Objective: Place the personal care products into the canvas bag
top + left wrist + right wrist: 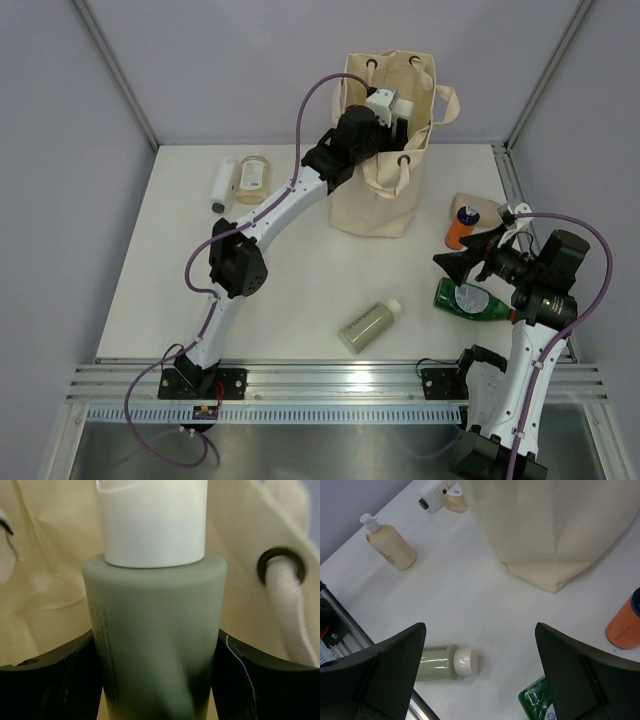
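Observation:
The cream canvas bag (385, 190) stands upright at the back of the table, rope handles through dark eyelets (281, 565). My left gripper (402, 135) reaches into its mouth, shut on a sage green bottle (155, 630) with a white cap (152, 522); the bag's inner wall (50, 555) surrounds it. My right gripper (468, 252) hovers open and holds nothing, above a second sage bottle (437, 662) and a dark green bottle (470, 300). An orange blue-capped bottle (461, 230) and a peach one (472, 205) lie right of the bag. At back left lie a white tube (222, 185) and an amber-beige bottle (252, 178).
A cream pump bottle (392, 545) lies left of the bag, hidden under the left arm in the top view. Grey walls close in the table (300, 270) on three sides, and a metal rail (330, 380) runs along the near edge.

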`<action>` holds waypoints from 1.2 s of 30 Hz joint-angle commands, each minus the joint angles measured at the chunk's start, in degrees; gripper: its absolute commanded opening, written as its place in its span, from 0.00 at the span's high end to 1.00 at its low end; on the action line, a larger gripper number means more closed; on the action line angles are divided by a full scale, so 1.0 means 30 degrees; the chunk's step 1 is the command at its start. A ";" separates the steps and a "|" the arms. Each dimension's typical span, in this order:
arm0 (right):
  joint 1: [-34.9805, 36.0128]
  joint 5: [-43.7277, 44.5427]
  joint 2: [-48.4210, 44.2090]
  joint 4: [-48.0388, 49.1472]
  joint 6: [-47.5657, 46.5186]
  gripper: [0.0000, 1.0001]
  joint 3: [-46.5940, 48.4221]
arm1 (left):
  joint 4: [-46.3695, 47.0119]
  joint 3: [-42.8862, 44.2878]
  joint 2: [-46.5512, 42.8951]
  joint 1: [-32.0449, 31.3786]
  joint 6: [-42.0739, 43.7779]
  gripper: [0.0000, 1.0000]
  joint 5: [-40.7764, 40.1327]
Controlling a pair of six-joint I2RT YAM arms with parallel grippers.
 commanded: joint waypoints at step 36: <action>-0.0116 0.6616 0.5003 -0.2572 0.1387 0.03 0.5159 | -0.3199 -0.2933 -0.7770 0.1965 -0.1716 0.01 0.2170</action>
